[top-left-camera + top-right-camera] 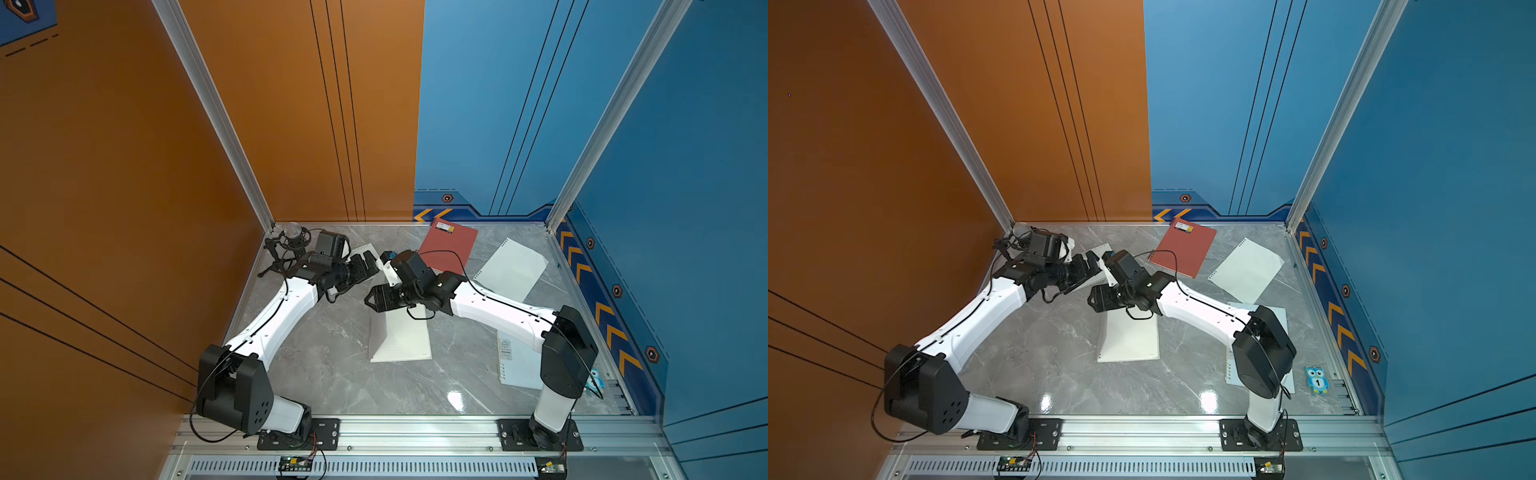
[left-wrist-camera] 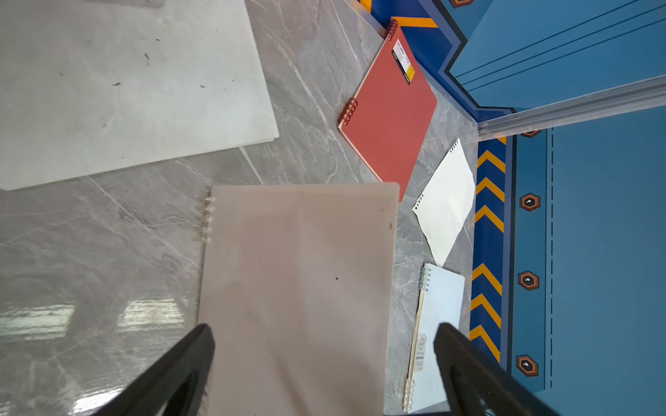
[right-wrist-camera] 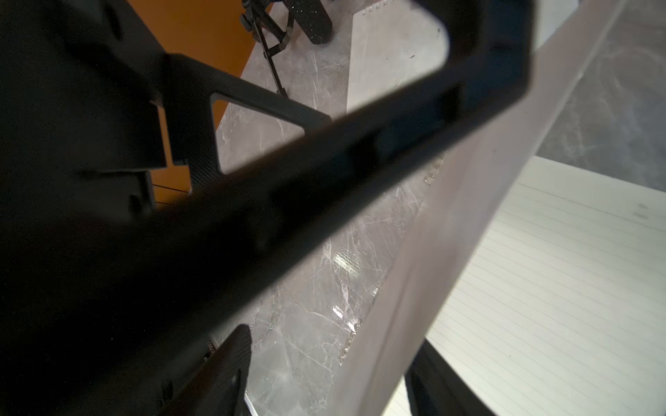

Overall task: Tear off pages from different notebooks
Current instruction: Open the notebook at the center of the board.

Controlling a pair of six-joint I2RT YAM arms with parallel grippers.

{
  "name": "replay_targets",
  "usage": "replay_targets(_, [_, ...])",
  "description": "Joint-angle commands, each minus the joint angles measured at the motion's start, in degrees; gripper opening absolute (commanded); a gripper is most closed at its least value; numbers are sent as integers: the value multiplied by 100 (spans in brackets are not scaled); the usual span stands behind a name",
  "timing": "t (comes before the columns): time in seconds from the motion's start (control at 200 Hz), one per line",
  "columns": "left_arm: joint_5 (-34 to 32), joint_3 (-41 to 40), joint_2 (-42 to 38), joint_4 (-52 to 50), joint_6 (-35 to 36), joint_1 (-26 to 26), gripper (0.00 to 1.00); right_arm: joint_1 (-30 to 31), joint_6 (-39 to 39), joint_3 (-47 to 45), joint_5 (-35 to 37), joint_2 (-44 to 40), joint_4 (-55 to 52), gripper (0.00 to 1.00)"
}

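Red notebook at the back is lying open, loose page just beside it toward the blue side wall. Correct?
No: the red notebook is closed, cover up with its label showing, not open. The left wrist view shows it plainly. The rest holds: it lies at the back, loose page beside it toward the blue side wall.

The left gripper [image 1: 371, 266] is held just beyond the open notebook [image 1: 409, 340], jaws spread wide; the right gripper [image 1: 370, 300] is poised above its far edge, jaws parted.
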Motion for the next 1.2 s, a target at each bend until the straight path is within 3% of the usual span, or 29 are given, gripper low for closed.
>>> replay_targets(0.0, [442, -263, -129, 167, -59, 151, 98, 235, -431, 412, -493, 420, -249, 68])
replay_targets(0.17, [489, -606, 27, 220, -146, 312, 98, 276, -650, 504, -875, 614, -285, 71])
replay_targets(0.37, [263, -633, -308, 255, -261, 420, 98, 563, -1185, 720, -1395, 667, -285, 73])
replay_targets(0.691, [-936, -1306, -1164, 565, -828, -77, 98, 626, -1226, 870, -1354, 870, -287, 73])
replay_targets(0.851, [-734, -1226, -814, 612, -858, -201, 98, 638, -1375, 733, -1367, 714, -268, 73])
replay_targets(1.196, [-1159, -1103, -1009, 740, -867, -445, 98, 647, -1425, 563, -1427, 669, -124, 71])
